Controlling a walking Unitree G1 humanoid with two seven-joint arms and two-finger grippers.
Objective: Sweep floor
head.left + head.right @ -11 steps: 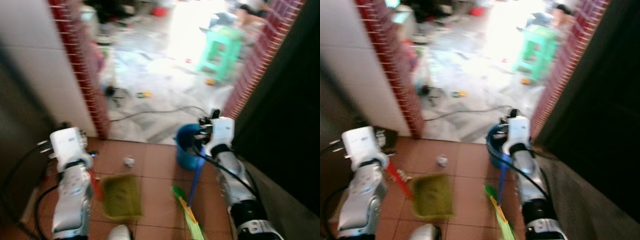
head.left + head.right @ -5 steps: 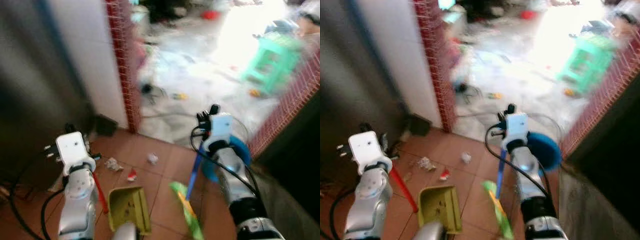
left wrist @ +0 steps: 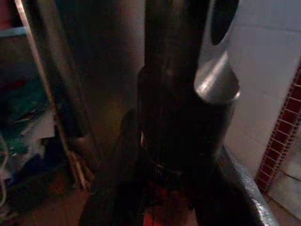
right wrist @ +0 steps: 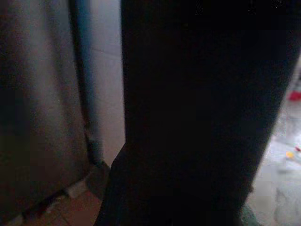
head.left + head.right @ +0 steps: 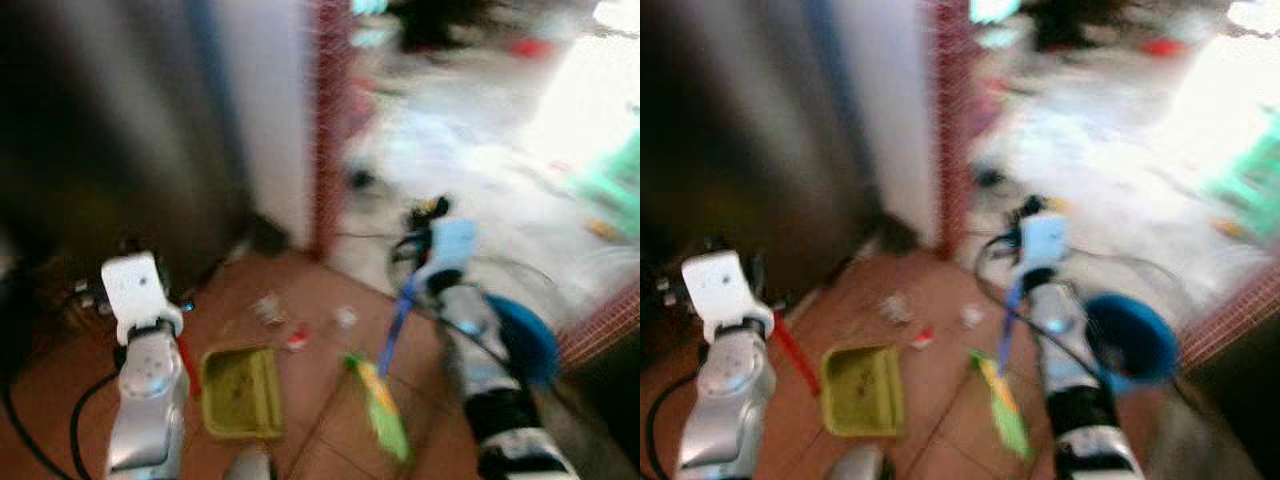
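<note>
Green dustpan [image 5: 240, 392] lies on the tiles; litter [image 5: 268, 308] just beyond it, broom [image 5: 385, 395] beside it. Left gripper [image 5: 150, 300] holds its red handle, right gripper [image 5: 440, 240] the broom's; finger state unclear.

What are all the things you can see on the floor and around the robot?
Dustpan: one, yellow-green with a red handle, on the brown tiles by the left arm.
Broom: one, green bristles on a blue stick, at the right arm.
Litter scraps: about three, white and red, on the tiles past the dustpan.
Bucket: one, blue, beside the right arm.
Stool: one, green, far right, blurred.
Red tiled wall edge: one, at the doorway.
Left tool: white wrist, at the dustpan handle.
Right tool: at the broom stick.
</note>
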